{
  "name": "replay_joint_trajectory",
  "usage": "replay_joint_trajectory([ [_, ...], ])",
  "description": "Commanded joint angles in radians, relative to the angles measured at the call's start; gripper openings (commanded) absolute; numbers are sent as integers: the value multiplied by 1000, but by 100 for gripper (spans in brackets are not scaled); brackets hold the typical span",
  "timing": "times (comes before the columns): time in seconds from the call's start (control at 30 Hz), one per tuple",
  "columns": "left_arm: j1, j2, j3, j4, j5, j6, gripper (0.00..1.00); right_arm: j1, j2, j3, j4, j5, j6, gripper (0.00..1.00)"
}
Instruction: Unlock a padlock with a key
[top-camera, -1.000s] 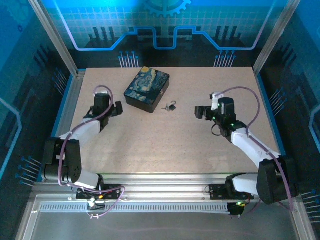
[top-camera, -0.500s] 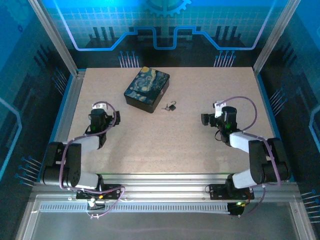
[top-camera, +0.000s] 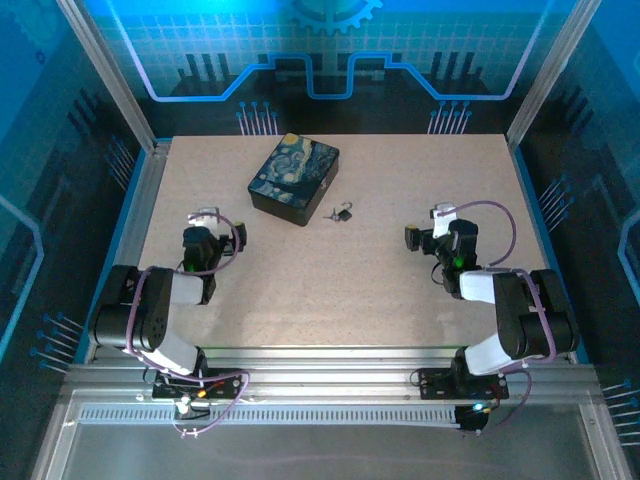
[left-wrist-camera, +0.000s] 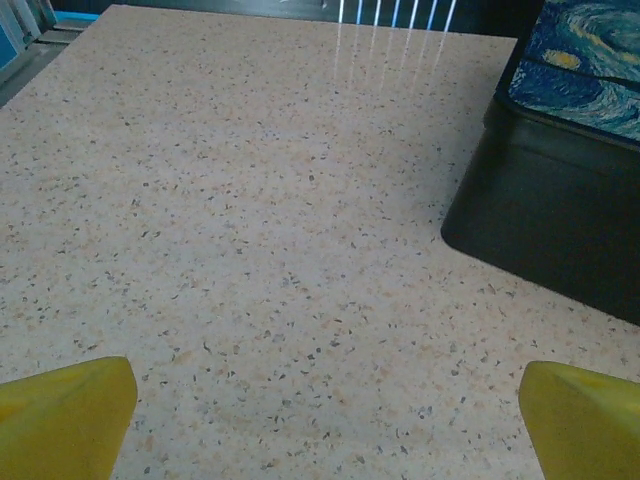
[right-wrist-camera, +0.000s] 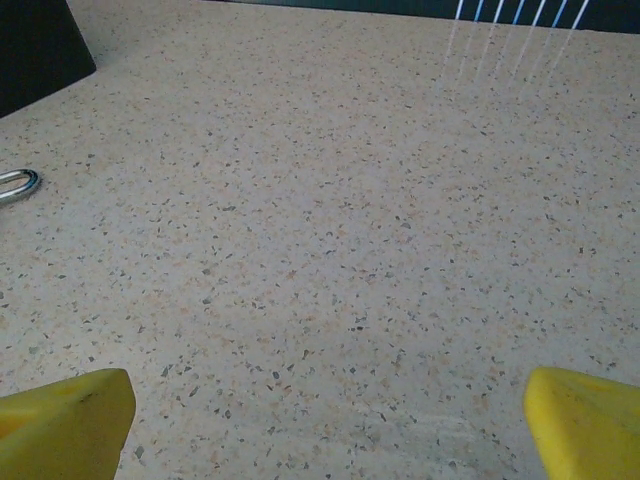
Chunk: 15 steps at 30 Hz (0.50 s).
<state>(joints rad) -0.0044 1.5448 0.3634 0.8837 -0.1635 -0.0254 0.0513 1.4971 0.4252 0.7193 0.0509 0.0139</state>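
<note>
The tiny dark padlock lies on the table just right of the box, and its silvery shackle shows at the left edge of the right wrist view. I cannot make out a key apart from it. My left gripper sits low over the table, near and left of the box; it is open, with bare table between the yellow fingertips. My right gripper is to the right of the padlock, well apart from it, and is also open with nothing between its fingertips.
The dark box with the starry-night print stands at the back left of the middle; its side wall is close on the left gripper's right, and its corner shows in the right wrist view. Metal rails run along the near edge.
Both arms have folded back toward their bases, and both grippers have drawn a little toward the near edge and away from the padlock. The padlock and box have not moved.
</note>
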Motion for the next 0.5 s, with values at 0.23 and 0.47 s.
replay_joint_trajectory([
  [0.23, -16, 5, 23, 30, 34, 27, 99, -5, 6, 1, 46, -2, -12, 100],
  [0.47, -12, 3, 23, 28, 48, 27, 99, -6, 6, 1, 45, 0, -12, 100],
])
